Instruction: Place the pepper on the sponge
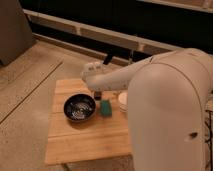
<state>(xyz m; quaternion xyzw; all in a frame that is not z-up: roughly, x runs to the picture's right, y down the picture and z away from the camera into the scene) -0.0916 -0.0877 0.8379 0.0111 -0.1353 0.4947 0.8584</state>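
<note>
Wooden table (75, 145), glossy round black bowl (79, 107), green blocky sponge (106, 107), end effector (98, 94) high up behind it, open or closed unclear.

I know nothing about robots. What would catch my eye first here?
The huge white robot arm fills the right side, reaching over a small wooden table. Its gripper hangs high above the table, behind a green sponge, and a dark bowl sits beside the sponge at picture left.
</note>
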